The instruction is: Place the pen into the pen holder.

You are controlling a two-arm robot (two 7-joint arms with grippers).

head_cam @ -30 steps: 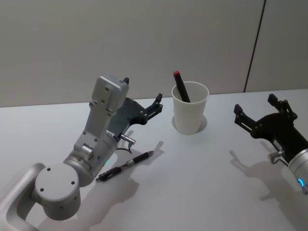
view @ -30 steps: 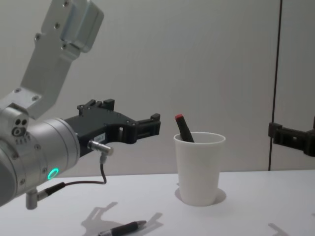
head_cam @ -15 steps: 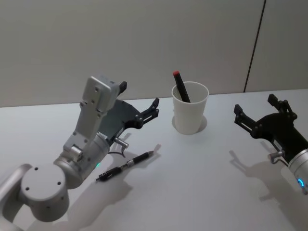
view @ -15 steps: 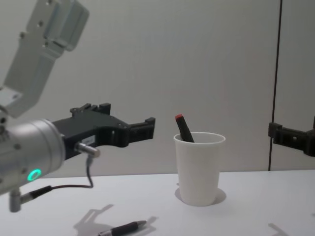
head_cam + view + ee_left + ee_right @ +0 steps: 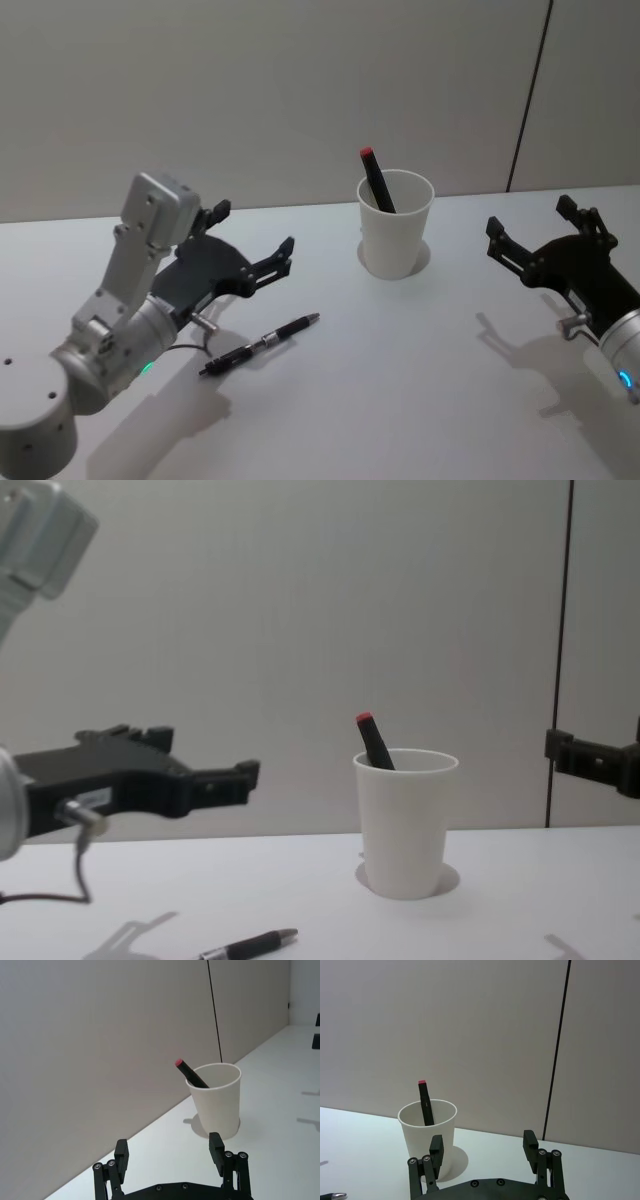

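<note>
The pen (image 5: 260, 344) is black with a silver tip and lies flat on the white table (image 5: 400, 400), in front of and to the left of the pen holder; it also shows in the chest view as the pen (image 5: 250, 945). The pen holder (image 5: 395, 235) is a white paper cup standing upright at the back centre. My left gripper (image 5: 253, 230) hovers open and empty just behind the pen, pointing toward the cup (image 5: 217, 1100). My right gripper (image 5: 530, 218) hangs open and empty to the right of the cup (image 5: 420, 1132).
A black marker with a red cap (image 5: 376, 181) leans inside the cup and sticks out above its rim. A grey wall with a dark vertical seam (image 5: 528, 95) closes off the table's far edge.
My left arm has drawn back to the left and sunk lower, away from the cup. The pen on the table, the cup and the right arm have not moved.
</note>
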